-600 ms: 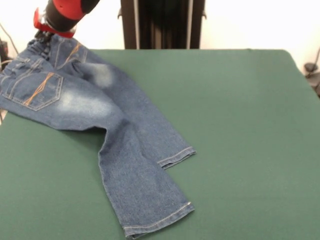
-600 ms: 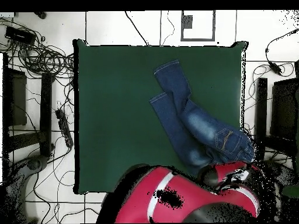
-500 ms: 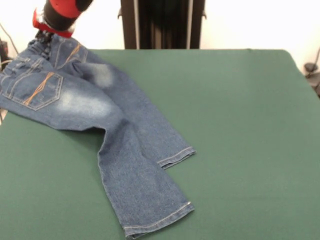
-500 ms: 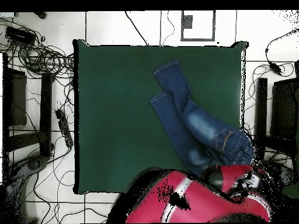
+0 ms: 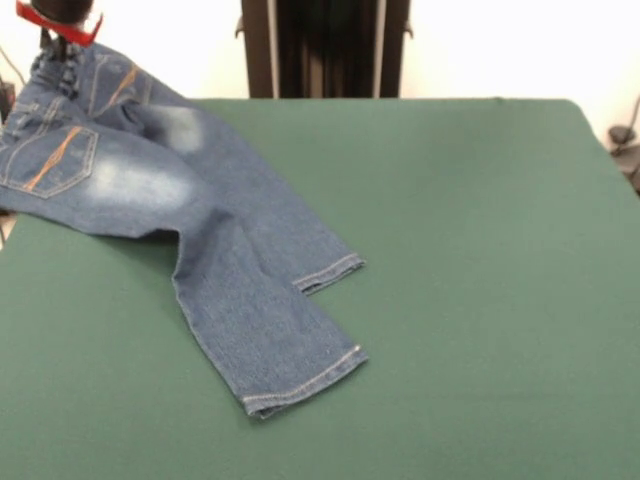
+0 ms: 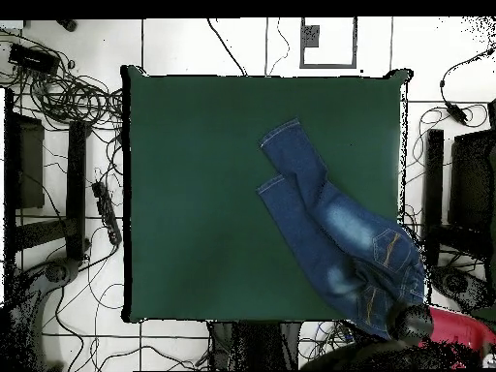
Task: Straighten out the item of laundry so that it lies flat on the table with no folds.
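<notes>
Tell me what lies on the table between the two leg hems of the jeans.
Only the jeans' own denim: in the front view, part of the lower leg separates the jeans' upper hem from the lower hem.

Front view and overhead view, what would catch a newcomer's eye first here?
The blue jeans stand out first: their waistband is hoisted past the corner of the green table, at the front view's top left, while both legs trail across the felt, one overlapping the other. Next is the red end effector on that waistband.

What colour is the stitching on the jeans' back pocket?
Orange, on the jeans back pocket; it shows best in the front view.
</notes>
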{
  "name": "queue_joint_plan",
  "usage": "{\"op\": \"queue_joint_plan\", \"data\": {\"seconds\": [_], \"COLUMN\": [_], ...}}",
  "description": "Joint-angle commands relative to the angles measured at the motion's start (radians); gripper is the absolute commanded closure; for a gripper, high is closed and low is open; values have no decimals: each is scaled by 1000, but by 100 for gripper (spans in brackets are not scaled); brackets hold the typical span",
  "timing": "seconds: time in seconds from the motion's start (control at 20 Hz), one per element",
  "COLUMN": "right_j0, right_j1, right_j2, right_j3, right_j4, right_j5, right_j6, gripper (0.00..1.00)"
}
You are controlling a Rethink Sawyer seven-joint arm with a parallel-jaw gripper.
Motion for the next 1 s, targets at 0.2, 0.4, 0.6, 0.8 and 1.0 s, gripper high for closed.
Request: {"op": "queue_joint_plan", "data": {"seconds": [0.2, 0.4, 0.6, 0.8, 1.0], "right_j0": [35, 39, 50, 52, 56], "right_j1": [-23, 6, 38, 39, 44], "right_j2": [173, 180, 190, 185, 185], "right_j3": [106, 96, 69, 69, 65], "right_j4": [-16, -16, -14, -18, -18], "right_j5": [22, -3, -2, -3, 6], "right_j6": [-38, -7, 10, 13, 12], "gripper": [100, 100, 100, 100, 100]}}
